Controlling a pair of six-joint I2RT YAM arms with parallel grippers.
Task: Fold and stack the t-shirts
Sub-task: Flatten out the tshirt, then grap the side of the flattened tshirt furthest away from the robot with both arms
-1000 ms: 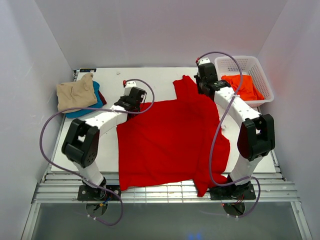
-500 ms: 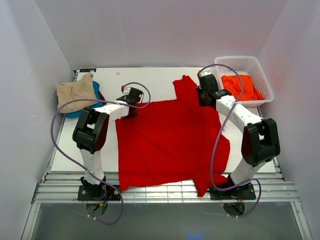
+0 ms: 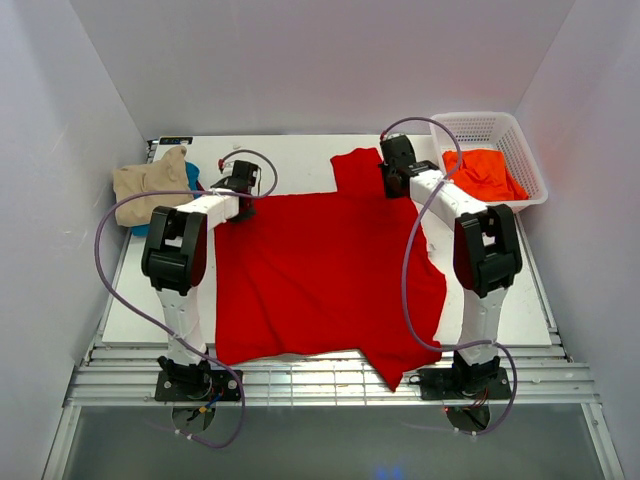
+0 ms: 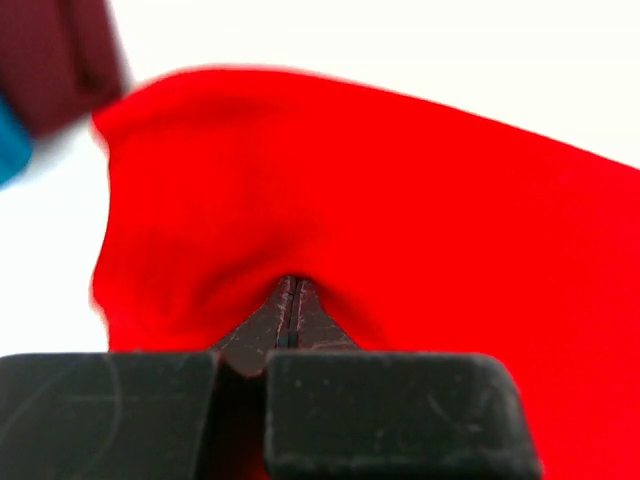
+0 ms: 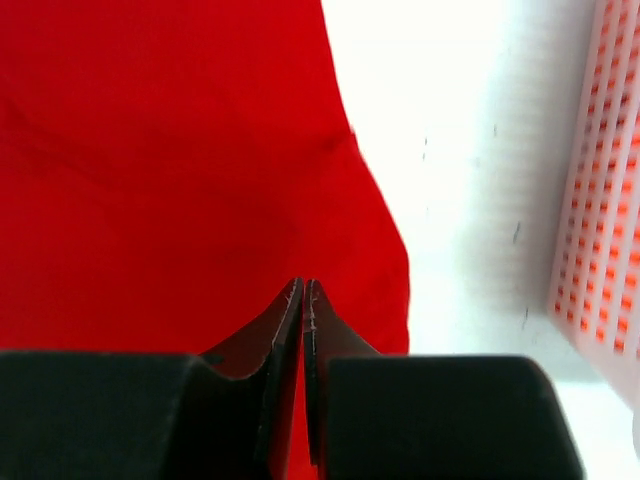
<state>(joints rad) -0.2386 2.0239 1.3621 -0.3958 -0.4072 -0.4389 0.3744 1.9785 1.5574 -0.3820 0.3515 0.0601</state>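
A bright red t-shirt point(image 3: 320, 270) lies spread across the middle of the table, its near hem hanging over the front edge. My left gripper point(image 3: 243, 183) is shut on the shirt's far left corner. In the left wrist view its jaws point(image 4: 290, 300) pinch a raised fold of red cloth point(image 4: 400, 200). My right gripper point(image 3: 397, 170) is just above the far right part, by a sleeve, holding nothing. The right wrist view shows those jaws point(image 5: 303, 292) above the red cloth point(image 5: 170, 180) near its edge.
A white lattice basket point(image 3: 500, 118) at the back right holds an orange t-shirt point(image 3: 482, 172); its wall point(image 5: 600, 200) is right of the right gripper. A tan t-shirt point(image 3: 150, 185) tops a pile at the back left, over teal point(image 4: 8, 150) and dark red point(image 4: 55, 50) cloth.
Both grippers have moved a little left, and the red t-shirt has moved with them. The cloth now lies flatter and further left.
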